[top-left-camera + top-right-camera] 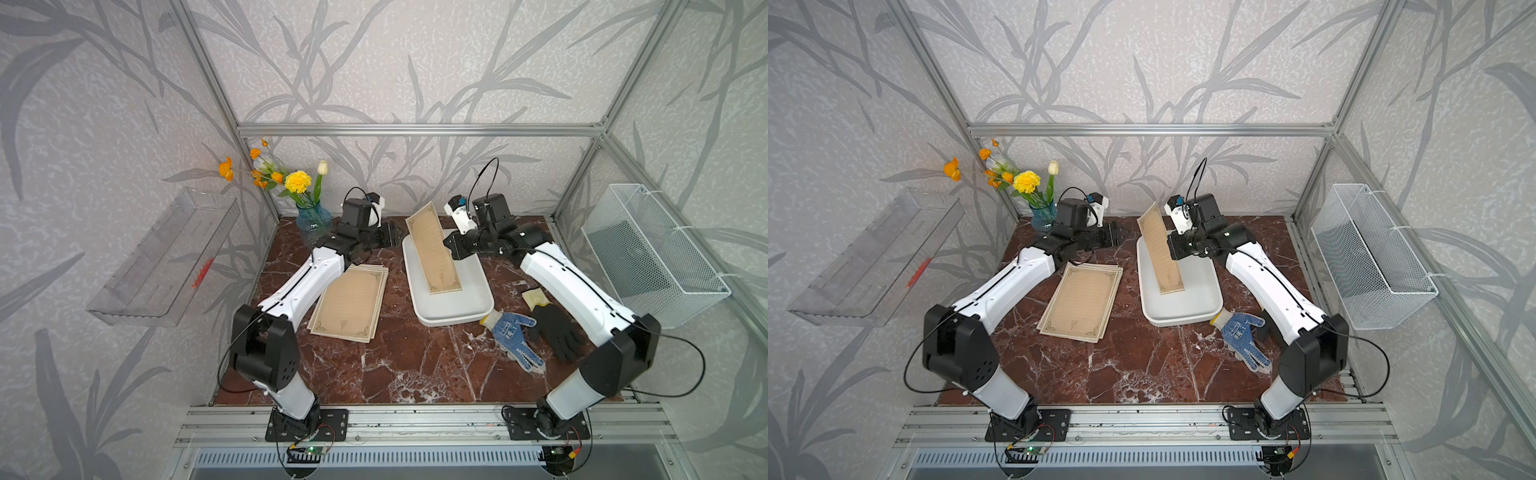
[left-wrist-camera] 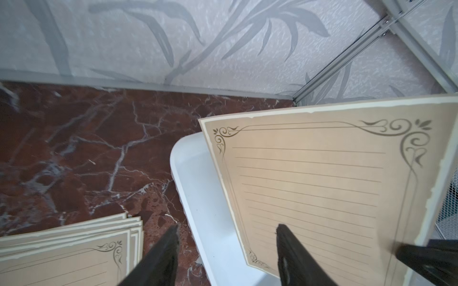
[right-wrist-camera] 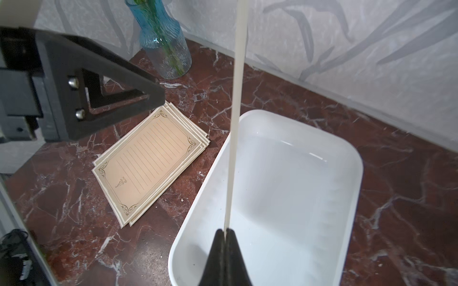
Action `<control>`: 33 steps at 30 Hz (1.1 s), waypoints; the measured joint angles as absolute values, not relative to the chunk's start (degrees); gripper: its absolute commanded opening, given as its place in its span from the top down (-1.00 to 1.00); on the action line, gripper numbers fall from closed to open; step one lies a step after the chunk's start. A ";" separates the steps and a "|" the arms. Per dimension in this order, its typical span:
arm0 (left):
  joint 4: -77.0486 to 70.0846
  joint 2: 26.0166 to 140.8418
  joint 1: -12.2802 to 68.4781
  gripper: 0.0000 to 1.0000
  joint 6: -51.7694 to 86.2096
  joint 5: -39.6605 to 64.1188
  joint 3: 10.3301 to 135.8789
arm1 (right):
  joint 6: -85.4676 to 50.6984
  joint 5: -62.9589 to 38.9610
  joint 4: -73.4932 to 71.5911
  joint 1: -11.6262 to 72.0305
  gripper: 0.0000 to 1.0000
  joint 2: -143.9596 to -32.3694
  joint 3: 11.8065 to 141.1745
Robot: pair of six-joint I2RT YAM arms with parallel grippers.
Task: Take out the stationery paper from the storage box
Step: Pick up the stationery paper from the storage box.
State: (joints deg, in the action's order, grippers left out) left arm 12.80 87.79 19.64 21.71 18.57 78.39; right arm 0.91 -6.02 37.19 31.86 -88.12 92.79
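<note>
One tan sheet of stationery paper (image 1: 434,249) stands on edge, tilted, over the white storage box (image 1: 457,307). My right gripper (image 1: 449,245) is shut on its long edge. In the right wrist view the sheet (image 3: 235,123) shows as a thin pale strip running up from the closed gripper (image 3: 226,231), and the box floor (image 3: 285,198) is bare white. Several more sheets lie in a stack (image 1: 351,303) on the table left of the box. My left gripper (image 2: 226,226) is open and empty, close to the held sheet (image 2: 322,185) near the box's back left corner.
A blue glass vase of flowers (image 1: 313,218) stands at the back left, behind my left arm. A blue-dotted glove (image 1: 515,338) and a black glove (image 1: 557,332) lie right of the box's front. A wire basket (image 1: 652,257) hangs on the right wall and a clear shelf tray (image 1: 166,257) on the left.
</note>
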 measured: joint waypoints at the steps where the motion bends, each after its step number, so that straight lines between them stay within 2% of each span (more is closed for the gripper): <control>1: 11.70 85.47 19.55 -0.24 20.75 17.45 76.97 | 2.76 -3.46 36.95 33.23 1.00 -86.76 92.79; 6: 4.64 75.77 18.59 -0.24 16.43 14.57 69.12 | 11.62 8.12 34.61 37.91 1.00 -82.46 92.27; 10: -3.29 68.03 17.17 -0.32 13.47 17.02 59.94 | 15.33 10.70 30.13 39.13 1.00 -77.23 88.58; 12: -6.57 65.21 16.47 -0.38 12.27 19.55 56.80 | 16.29 10.28 27.64 39.13 1.00 -73.95 86.37; 22: -14.59 59.81 15.09 -0.40 8.47 36.64 55.29 | 17.74 4.67 14.61 39.11 1.00 -60.23 79.79; 28: -21.08 60.99 15.09 -0.37 11.27 46.78 56.62 | 14.24 -1.87 8.80 38.72 1.00 -54.92 77.28; 33: -28.12 63.00 15.25 -0.35 16.27 51.35 60.01 | 8.80 -8.01 4.27 38.41 1.00 -53.32 77.25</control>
State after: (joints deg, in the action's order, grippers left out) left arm -28.12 63.00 15.25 16.27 51.35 60.01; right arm 8.80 -8.01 4.27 38.41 -53.32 77.25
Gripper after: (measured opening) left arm 0.679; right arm 0.044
